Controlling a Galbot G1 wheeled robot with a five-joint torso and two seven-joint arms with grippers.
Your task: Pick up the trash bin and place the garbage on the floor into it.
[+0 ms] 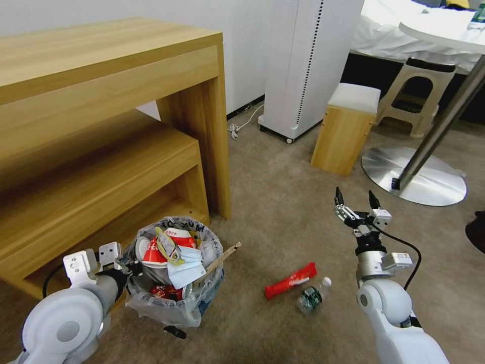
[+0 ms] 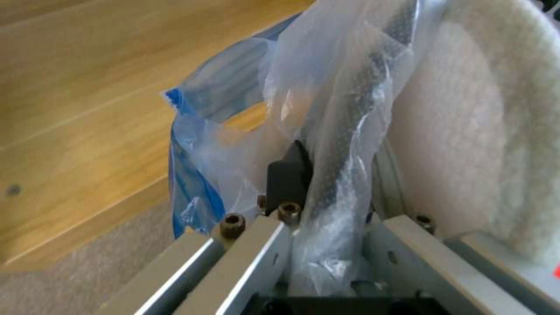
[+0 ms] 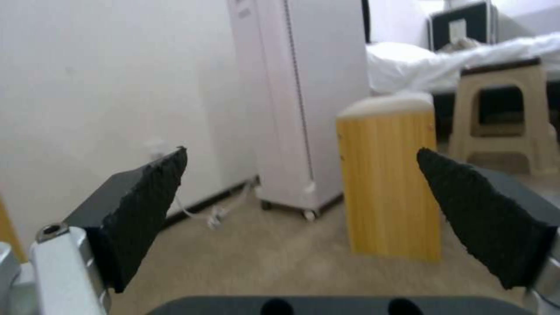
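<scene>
Head view: we're holding the bin (image 1: 174, 273) at its rim with the left gripper (image 1: 132, 266), bin packed with litter, stick poking out toward the right. Still on the floor (image 1: 283, 212): a red wrapper (image 1: 291, 280) and a small bottle (image 1: 313, 294), close to each other, between the bin and the right arm. The right gripper (image 1: 356, 201) is hanging empty, jaws spread wide, farther out than both items and pointing away from them, so we're judging it must come back and down. The wrapper's long axis is running diagonally, near end toward the bin, far end toward the right arm. Left wrist view: fingers (image 2: 288, 175) are clamping the bag and rim. Right wrist view: jaws wide, nothing between, facing the stool (image 3: 390, 175).
</scene>
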